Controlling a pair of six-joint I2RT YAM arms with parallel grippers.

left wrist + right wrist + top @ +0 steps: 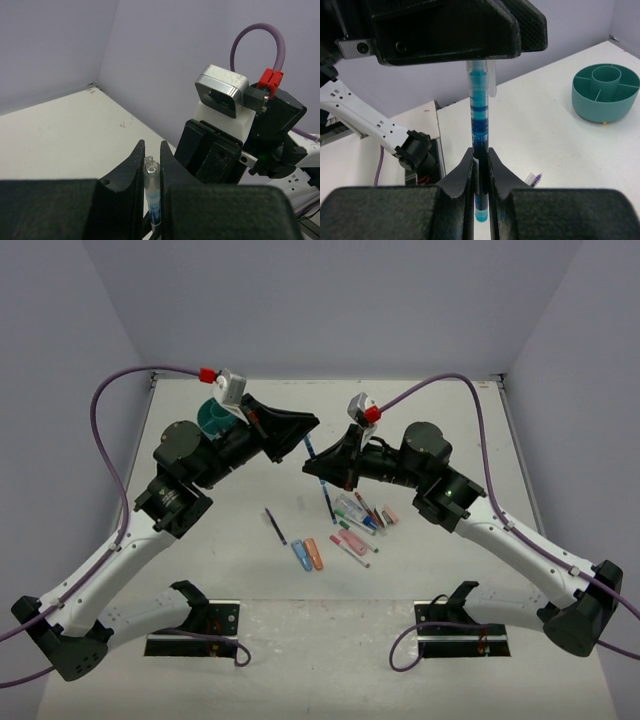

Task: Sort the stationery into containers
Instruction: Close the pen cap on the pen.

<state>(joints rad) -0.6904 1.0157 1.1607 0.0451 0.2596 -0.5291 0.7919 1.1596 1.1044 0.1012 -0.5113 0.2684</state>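
Observation:
A clear blue pen (313, 452) hangs in the air between my two grippers. My left gripper (302, 436) is shut on its capped top end (151, 172). My right gripper (325, 475) is shut on its lower barrel (480, 120), with the tip poking out below the fingers (465, 170). The round teal tub (214, 418) sits at the back left behind my left wrist; it also shows in the right wrist view (605, 92), empty as far as I can see. The other stationery lies on the table: a pile of markers (362, 514), pink erasers (352, 542), blue and orange stubs (308, 555) and a dark-blue pen (275, 526).
The right arm's wrist camera (220, 90) and red plug (270, 82) are close in front of my left gripper. Two black mounts (195, 625) (465, 625) stand at the near edge. A purple-tipped pen (535, 179) lies below my right gripper.

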